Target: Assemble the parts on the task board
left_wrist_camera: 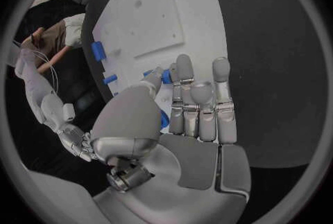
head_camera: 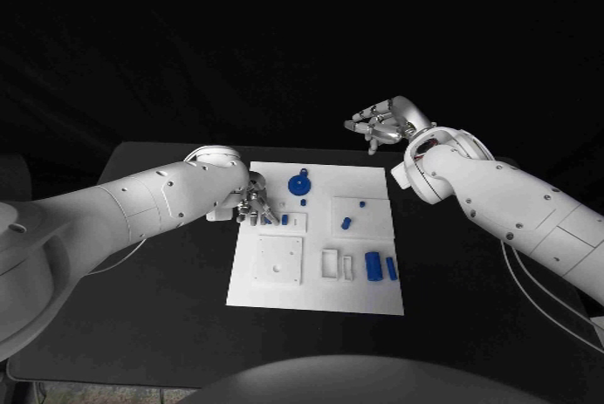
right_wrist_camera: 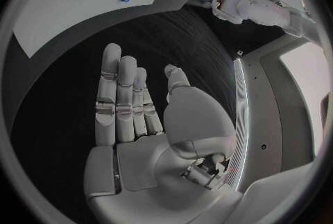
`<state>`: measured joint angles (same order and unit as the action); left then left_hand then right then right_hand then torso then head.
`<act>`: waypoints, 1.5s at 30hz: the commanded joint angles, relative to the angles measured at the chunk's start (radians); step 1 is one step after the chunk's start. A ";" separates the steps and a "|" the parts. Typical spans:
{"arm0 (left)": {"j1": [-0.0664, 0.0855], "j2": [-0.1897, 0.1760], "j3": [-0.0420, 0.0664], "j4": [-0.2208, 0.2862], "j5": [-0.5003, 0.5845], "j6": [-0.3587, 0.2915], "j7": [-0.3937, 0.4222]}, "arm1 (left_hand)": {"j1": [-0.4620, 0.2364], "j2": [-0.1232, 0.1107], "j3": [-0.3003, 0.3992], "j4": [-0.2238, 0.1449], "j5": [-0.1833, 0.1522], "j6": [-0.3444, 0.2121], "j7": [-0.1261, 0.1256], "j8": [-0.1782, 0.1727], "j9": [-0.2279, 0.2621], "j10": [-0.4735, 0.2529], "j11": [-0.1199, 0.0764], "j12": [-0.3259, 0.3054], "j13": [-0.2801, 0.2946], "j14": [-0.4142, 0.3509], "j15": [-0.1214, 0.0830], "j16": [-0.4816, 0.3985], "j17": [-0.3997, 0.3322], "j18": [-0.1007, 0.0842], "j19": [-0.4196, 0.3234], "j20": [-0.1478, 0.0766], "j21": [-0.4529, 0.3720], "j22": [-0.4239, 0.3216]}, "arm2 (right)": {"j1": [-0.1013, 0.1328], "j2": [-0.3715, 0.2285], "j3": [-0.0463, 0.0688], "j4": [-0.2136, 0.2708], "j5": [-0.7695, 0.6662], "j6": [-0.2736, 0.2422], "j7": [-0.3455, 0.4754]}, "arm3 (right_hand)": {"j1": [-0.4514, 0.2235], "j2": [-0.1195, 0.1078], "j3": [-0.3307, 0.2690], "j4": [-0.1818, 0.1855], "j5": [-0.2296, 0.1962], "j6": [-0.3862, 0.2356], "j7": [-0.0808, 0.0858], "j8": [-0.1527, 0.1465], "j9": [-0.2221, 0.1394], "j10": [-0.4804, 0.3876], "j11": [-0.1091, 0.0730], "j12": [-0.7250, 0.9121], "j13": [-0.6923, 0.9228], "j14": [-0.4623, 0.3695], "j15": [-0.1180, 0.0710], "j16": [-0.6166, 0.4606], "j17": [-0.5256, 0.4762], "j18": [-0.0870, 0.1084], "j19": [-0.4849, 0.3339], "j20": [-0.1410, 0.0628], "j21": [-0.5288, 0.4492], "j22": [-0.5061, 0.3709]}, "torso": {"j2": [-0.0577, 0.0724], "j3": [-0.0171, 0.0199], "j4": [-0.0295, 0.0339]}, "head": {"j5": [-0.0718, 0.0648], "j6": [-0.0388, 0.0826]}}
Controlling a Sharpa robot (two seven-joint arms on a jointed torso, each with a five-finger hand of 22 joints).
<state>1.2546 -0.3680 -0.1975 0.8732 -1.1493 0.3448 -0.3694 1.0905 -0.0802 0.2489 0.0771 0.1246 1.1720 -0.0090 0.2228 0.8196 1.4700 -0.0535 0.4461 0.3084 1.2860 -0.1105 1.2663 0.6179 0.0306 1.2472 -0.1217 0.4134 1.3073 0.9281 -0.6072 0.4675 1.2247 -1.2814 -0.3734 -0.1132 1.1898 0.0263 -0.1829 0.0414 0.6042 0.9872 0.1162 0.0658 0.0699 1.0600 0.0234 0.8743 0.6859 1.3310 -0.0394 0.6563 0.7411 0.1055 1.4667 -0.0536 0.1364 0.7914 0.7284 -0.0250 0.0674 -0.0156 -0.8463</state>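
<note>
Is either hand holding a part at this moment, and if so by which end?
Nothing is held: the left hand hovers open over the task board; right hand is open.

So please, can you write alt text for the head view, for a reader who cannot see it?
A white task board with small blue parts lies on a black table. The left hand hovers at its left edge, holding nothing; the right hand is raised beyond its far right corner, fingers curled.

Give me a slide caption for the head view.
Left robot hand hovers at the white task board's left edge among blue parts; right robot hand is raised beyond the board, empty.
</note>
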 commanded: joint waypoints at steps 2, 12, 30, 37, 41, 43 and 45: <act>-0.021 -0.002 -0.011 0.000 -0.013 0.033 -0.036 | 0.002 -0.007 0.000 0.006 -0.006 -0.008 0.002 -0.029 -0.001 0.034 -0.001 -0.003 0.001 -0.003 0.001 -0.003 0.000 -0.011 0.002 -0.002 -0.006 0.019 | 0.000 -0.001 0.000 0.002 -0.009 0.007 0.003 | -0.005 0.004 0.001 0.005 0.004 0.004 0.001 -0.003 0.000 0.004 -0.003 0.003 0.001 0.006 -0.001 -0.004 0.001 -0.003 0.017 -0.005 0.006 -0.001 | 0.000 -0.0003 0.0001 | 0.000 0.000; -0.021 -0.002 -0.011 0.002 -0.013 0.018 -0.042 | -0.004 -0.010 -0.002 0.009 -0.008 -0.015 0.004 -0.033 -0.004 0.033 0.000 -0.004 0.001 -0.005 0.001 -0.004 -0.004 -0.012 0.002 -0.002 -0.006 0.019 | 0.000 -0.001 0.000 0.002 -0.009 0.006 0.003 | -0.004 0.004 0.002 0.005 0.006 0.006 0.001 -0.002 0.001 0.005 -0.004 0.003 0.001 0.006 -0.001 -0.004 0.001 -0.003 0.017 -0.005 0.006 -0.002 | 0.000 -0.0007 0.0006 | 0.000 0.000; -0.021 -0.001 -0.011 0.001 -0.013 0.009 -0.046 | -0.031 -0.042 0.009 0.054 -0.036 -0.024 0.021 -0.055 -0.143 0.025 0.005 -0.015 0.007 -0.011 0.005 -0.008 -0.017 -0.011 0.003 -0.001 -0.009 0.019 | 0.000 -0.001 0.000 0.002 -0.009 0.005 0.002 | -0.005 0.003 0.002 0.006 0.011 0.005 0.001 -0.002 0.000 0.004 -0.003 0.002 0.001 0.005 -0.001 -0.005 0.001 -0.004 0.016 -0.005 0.006 -0.002 | 0.000 0.0001 0.0001 | 0.000 0.000; -0.021 -0.001 -0.012 0.000 -0.013 0.009 -0.050 | -0.033 -0.042 0.009 0.053 -0.036 -0.030 0.023 -0.053 -0.163 0.023 0.007 -0.016 0.009 -0.013 0.006 -0.007 -0.018 -0.011 0.002 0.000 -0.009 0.019 | 0.000 -0.001 0.000 0.002 -0.009 0.005 0.002 | -0.005 0.003 0.002 0.006 0.011 0.005 0.001 -0.002 0.000 0.004 -0.003 0.002 0.001 0.005 -0.001 -0.005 0.001 -0.004 0.016 -0.005 0.006 -0.002 | 0.000 -0.0001 -0.0003 | 0.000 -0.001; -0.021 -0.001 -0.012 -0.001 -0.015 0.013 -0.051 | -0.034 -0.045 0.009 0.054 -0.038 -0.031 0.024 -0.051 -0.166 0.022 0.007 -0.016 0.009 -0.014 0.006 -0.008 -0.019 -0.011 0.002 0.000 -0.009 0.019 | 0.000 -0.001 0.000 0.002 -0.009 0.005 0.002 | -0.006 0.003 0.003 0.006 0.013 0.004 0.001 -0.003 0.000 0.004 -0.004 0.002 0.000 0.005 -0.001 -0.005 0.001 -0.004 0.016 -0.005 0.005 -0.003 | 0.000 -0.0001 -0.0007 | 0.000 -0.001; -0.021 -0.001 -0.012 -0.001 -0.016 0.015 -0.052 | -0.034 -0.048 0.009 0.055 -0.038 -0.032 0.024 -0.050 -0.169 0.021 0.007 -0.016 0.009 -0.015 0.006 -0.008 -0.019 -0.011 0.001 0.000 -0.010 0.019 | 0.000 -0.001 0.000 0.002 -0.009 0.005 0.002 | -0.006 0.003 0.003 0.006 0.013 0.004 0.001 -0.003 0.000 0.004 -0.004 0.002 0.000 0.005 -0.001 -0.005 0.001 -0.004 0.016 -0.005 0.005 -0.003 | 0.000 -0.0001 -0.0004 | 0.000 -0.002; -0.021 -0.001 -0.011 -0.001 -0.016 0.016 -0.053 | -0.034 -0.048 0.009 0.055 -0.038 -0.032 0.024 -0.050 -0.169 0.021 0.007 -0.016 0.009 -0.015 0.006 -0.008 -0.019 -0.011 0.001 0.000 -0.010 0.019 | 0.000 -0.001 0.000 0.002 -0.009 0.005 0.002 | -0.006 0.003 0.003 0.006 0.013 0.004 0.001 -0.003 0.000 0.004 -0.004 0.002 0.000 0.005 -0.001 -0.005 0.001 -0.004 0.016 -0.005 0.005 -0.003 | 0.000 0.0001 0.0000 | -0.001 -0.001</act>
<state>1.2543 -0.3680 -0.1976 0.8765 -1.1441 0.3405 -0.3833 1.0537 -0.1170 0.2579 0.1244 0.0898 1.1736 -0.0077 0.2237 0.6524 1.4665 -0.0499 0.4331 0.3167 1.2790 -0.1035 1.2620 0.5998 0.0306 1.2472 -0.1216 0.4100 1.3076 0.9281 -0.6080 0.4675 1.2248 -1.2818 -0.3737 -0.1145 1.1898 0.0263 -0.1802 0.0441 0.6139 0.9872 0.1163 0.0658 0.0699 1.0600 0.0234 0.8742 0.6858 1.3309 -0.0394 0.6563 0.7410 0.1054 1.4667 -0.0536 0.1364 0.7905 0.7284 -0.0249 0.0668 -0.0152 -0.8475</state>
